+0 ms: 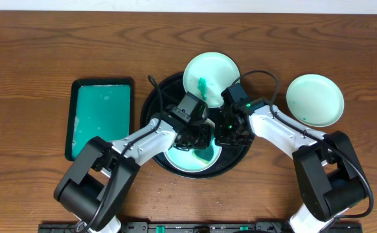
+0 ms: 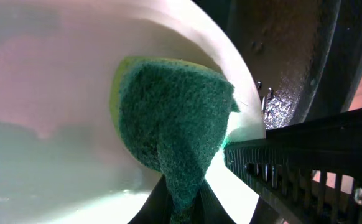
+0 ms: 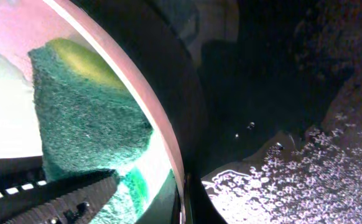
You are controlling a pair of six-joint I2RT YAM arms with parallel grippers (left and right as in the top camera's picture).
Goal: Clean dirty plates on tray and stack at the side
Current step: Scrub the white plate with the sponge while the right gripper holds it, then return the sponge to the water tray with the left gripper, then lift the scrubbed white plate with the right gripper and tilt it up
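Observation:
The round black tray (image 1: 235,165) sits mid-table. One plate (image 1: 185,162) lies in its near part. My left gripper (image 1: 199,139) is shut on a green sponge (image 1: 206,154) pressed on that plate. In the left wrist view the sponge (image 2: 175,118) lies on the white plate (image 2: 56,124), pinched in my jaws (image 2: 184,208). My right gripper (image 1: 227,136) is shut on that plate's rim (image 3: 180,186), and the sponge (image 3: 81,118) shows beyond it. A second plate (image 1: 211,74) with a green smear rests at the tray's far rim. A third plate (image 1: 315,99) lies on the table to the right.
A rectangular green tray (image 1: 101,116) with a black rim lies to the left of the black tray. The black tray's floor (image 3: 305,174) is wet with droplets. Both arms cross over the tray's near half.

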